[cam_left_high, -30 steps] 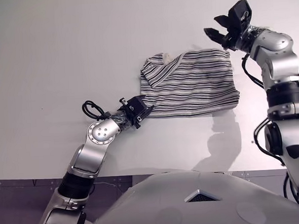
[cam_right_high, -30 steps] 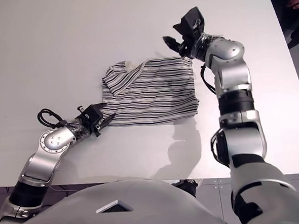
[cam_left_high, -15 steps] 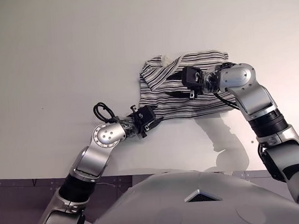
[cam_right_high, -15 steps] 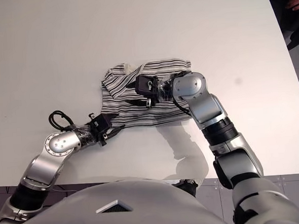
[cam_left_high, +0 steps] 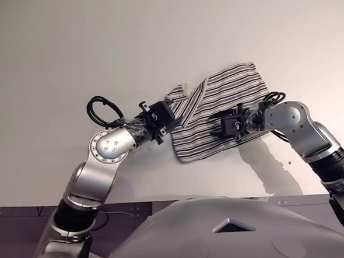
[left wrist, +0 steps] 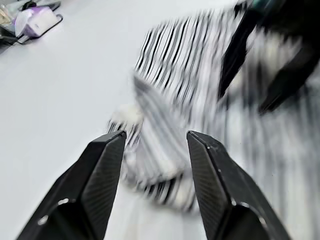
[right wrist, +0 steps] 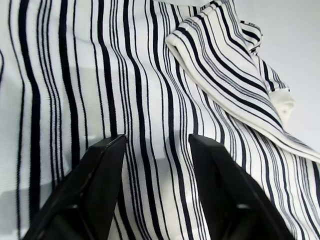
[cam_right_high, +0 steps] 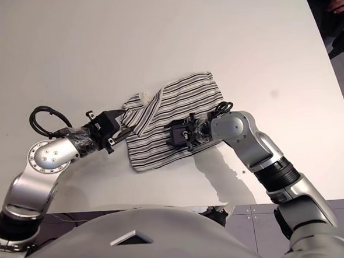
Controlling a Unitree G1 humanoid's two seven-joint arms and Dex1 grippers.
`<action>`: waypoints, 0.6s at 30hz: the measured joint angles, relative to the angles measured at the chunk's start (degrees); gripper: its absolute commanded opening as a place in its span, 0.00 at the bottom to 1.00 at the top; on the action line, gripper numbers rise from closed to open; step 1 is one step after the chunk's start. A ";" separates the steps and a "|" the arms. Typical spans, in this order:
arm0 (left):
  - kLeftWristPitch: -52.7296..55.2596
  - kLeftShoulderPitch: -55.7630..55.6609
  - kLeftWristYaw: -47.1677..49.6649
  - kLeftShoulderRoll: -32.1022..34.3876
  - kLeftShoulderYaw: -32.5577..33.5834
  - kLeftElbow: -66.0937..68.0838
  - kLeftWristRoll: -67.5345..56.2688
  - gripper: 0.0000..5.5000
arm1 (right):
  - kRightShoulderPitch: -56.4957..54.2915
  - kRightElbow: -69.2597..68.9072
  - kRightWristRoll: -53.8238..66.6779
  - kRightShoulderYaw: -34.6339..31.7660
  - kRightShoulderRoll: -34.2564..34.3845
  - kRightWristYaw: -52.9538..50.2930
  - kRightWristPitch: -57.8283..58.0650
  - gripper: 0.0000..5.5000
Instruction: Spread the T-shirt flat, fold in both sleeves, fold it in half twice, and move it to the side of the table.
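Your striped T-shirt [cam_left_high: 217, 103] lies partly folded on the worktop [cam_left_high: 97, 51]. The left end effector [left wrist: 156, 134], partly open, sits at its collar side; the right end effector [right wrist: 157, 137], also partly open, rests on it.

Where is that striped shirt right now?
In the eye views, the striped T-shirt lies on the white table between the left gripper and the right gripper.
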 measured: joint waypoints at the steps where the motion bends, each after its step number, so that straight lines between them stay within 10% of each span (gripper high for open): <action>1: -2.55 0.19 -0.87 1.19 -1.46 2.86 1.13 0.41 | -0.50 0.51 -0.23 0.18 0.39 -0.01 -0.09 0.42; 18: -19.54 -6.28 -4.95 0.31 -0.45 12.97 5.36 0.41 | -1.40 2.50 -0.65 0.47 1.17 -0.45 -2.06 0.42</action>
